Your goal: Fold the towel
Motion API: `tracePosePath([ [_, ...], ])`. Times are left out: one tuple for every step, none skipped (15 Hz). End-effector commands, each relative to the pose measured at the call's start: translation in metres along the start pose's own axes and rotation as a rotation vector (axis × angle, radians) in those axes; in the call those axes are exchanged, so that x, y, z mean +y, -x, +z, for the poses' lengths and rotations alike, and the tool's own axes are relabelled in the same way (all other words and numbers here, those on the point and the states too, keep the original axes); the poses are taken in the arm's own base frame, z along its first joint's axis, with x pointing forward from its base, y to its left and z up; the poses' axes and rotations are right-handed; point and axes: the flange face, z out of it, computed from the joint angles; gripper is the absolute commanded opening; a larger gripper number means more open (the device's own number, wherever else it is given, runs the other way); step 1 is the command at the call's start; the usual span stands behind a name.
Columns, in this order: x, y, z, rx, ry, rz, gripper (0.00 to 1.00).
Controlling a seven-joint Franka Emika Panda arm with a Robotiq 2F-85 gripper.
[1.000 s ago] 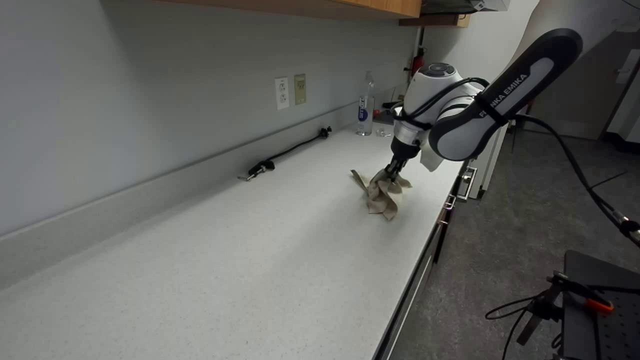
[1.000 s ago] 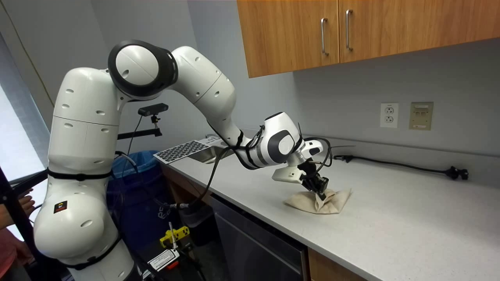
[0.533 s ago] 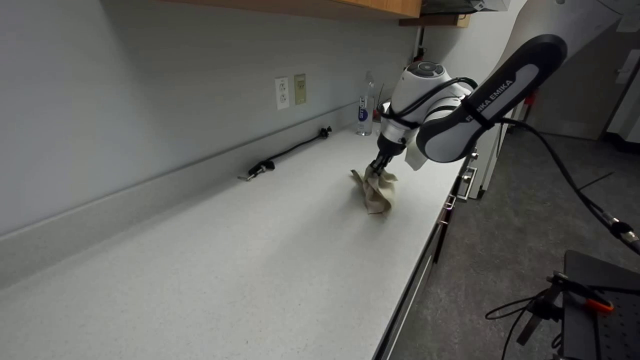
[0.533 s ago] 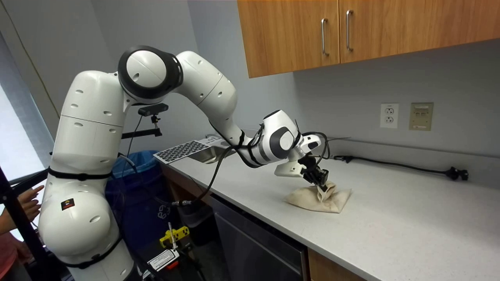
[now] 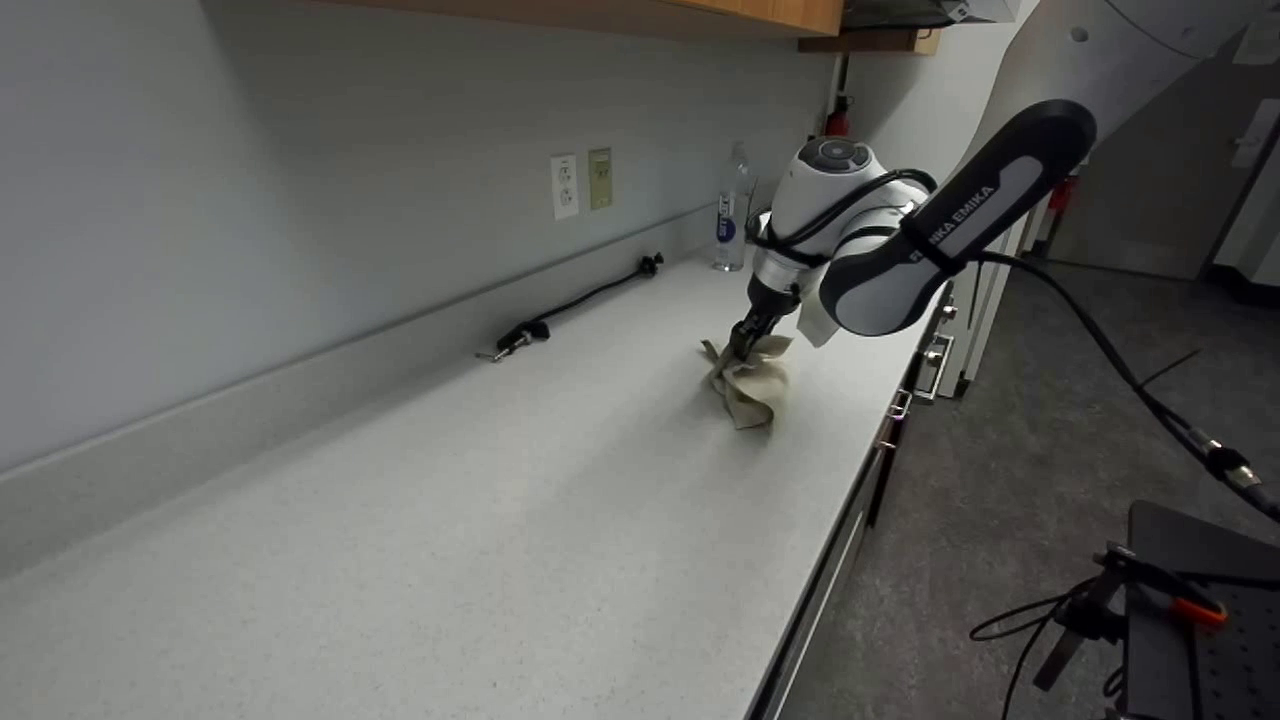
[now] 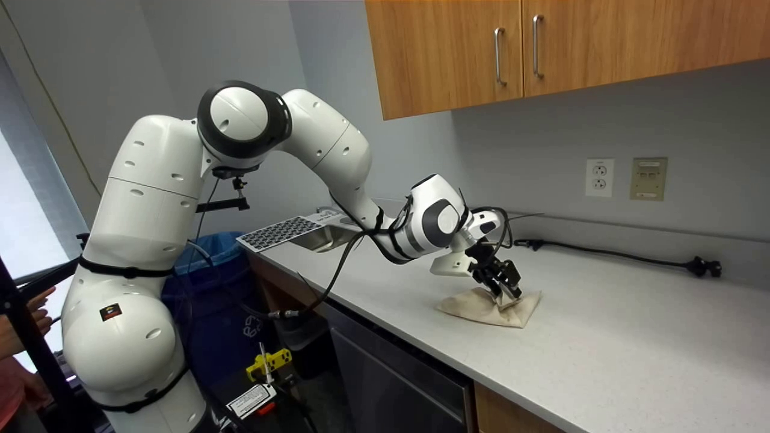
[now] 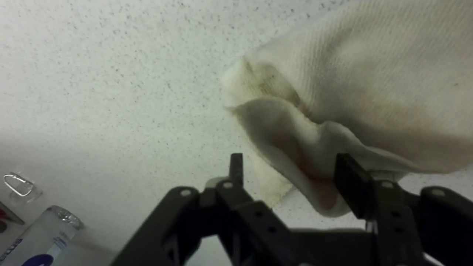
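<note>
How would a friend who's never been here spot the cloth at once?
Find the white speckled countertop under the overhead wooden cabinets. On it, at the black gripper of the white robot arm, lies a rumpled cream-beige cloth with brownish blotches. Its loose fabric folds set it apart from the clear plastic bottle and thin black cable nearby.

White countertop [image 5: 450, 520] under crumpled towel [image 6: 475, 305], cable-like black piece [image 6: 619, 254], clear bottle [image 5: 731, 220].

There's a clear plastic bottle [image 5: 731, 225] chilling near the backsplash [image 5: 200, 440], white outlet [image 6: 600, 177] on the wall [image 6: 710, 138], wooden cabinets [image 6: 583, 48] overhead.
</note>
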Motion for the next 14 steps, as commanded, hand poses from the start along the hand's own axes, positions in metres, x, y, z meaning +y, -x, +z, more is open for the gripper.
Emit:
tracePosePath([
  [0.0, -0.006, 0.001, 0.041, 0.01, 0.036, 0.96],
  [0.0, -0.007, 0.001, 0.049, 0.006, 0.041, 1.0],
  [0.0, -0.008, 0.001, 0.059, 0.002, 0.045, 1.0],
  [-0.001, -0.009, 0.0, 0.076, -0.004, 0.047, 1.0],
  [-0.001, -0.01, 0.0, 0.095, -0.01, 0.048, 1.0],
  [-0.002, -0.012, -0.001, 0.117, -0.022, 0.046, 1.0],
  [-0.002, -0.013, -0.001, 0.138, -0.03, 0.048, 1.0],
  [-0.003, -0.014, -0.001, 0.16, -0.039, 0.054, 1.0],
  [-0.006, -0.013, 0.0, 0.167, -0.056, 0.067, 1.0],
  [-0.008, -0.01, 0.001, 0.156, -0.073, 0.07, 1.0],
  [-0.009, -0.008, 0.002, 0.147, -0.082, 0.085, 1.0],
  [-0.01, -0.008, 0.003, 0.141, -0.082, 0.102, 1.0],
  [-0.011, -0.008, 0.004, 0.135, -0.085, 0.116, 1.0],
  [-0.012, -0.007, 0.005, 0.127, -0.086, 0.131, 1.0],
])
